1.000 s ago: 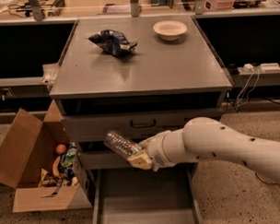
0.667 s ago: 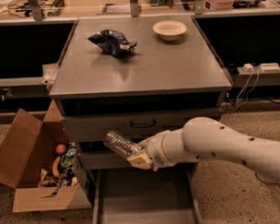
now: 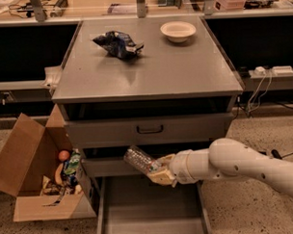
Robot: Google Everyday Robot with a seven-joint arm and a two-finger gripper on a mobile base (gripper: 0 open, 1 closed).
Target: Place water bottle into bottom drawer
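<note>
The water bottle (image 3: 140, 159) is being carried a little lower and further right than a second ago, and the white arm (image 3: 235, 161) is being lowered with it in front of the grey cabinet (image 3: 150, 75). The bottle is being held tilted, pinched at its lower end between the fingers of the gripper (image 3: 159, 172). It is being kept in the air over the rear of the pulled-out bottom drawer (image 3: 150, 210), just in front of the middle drawer (image 3: 102, 167). For a clean placement, the bottle is judged to need bringing down close over the grey floor, away from the side walls, before the pinch is eased. A round ribbed bottle being dropped from height is likely to be sent rolling. A dark blue snack bag (image 3: 117, 43) and a pale bowl (image 3: 177, 30) are being left on the cabinet top.
</note>
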